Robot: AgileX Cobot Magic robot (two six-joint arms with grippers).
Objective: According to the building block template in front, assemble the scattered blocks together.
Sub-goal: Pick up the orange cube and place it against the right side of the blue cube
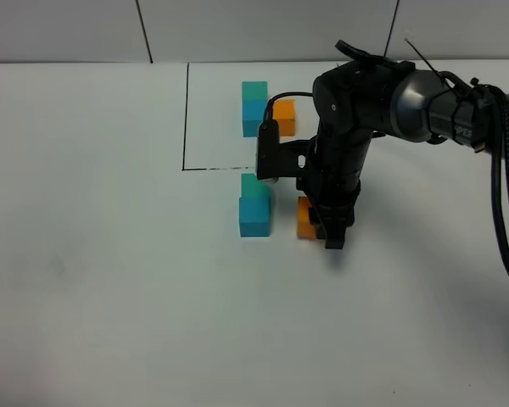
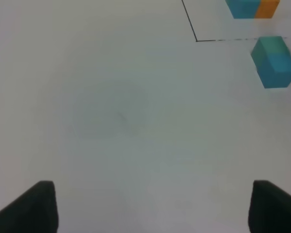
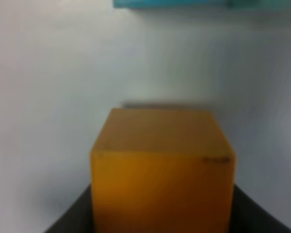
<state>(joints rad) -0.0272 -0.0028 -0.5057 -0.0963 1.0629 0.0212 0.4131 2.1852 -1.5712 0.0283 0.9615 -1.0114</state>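
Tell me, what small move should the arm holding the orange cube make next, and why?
Probably slide the orange block left until it touches the blue block. The right gripper grips it, a gap separates them, and the template shows orange touching blue's right side.

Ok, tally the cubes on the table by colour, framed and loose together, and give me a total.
Teal-green cubes: 2 (framed, loose)
Blue cubes: 2 (framed, loose)
Orange cubes: 2 (framed, loose)
Total: 6
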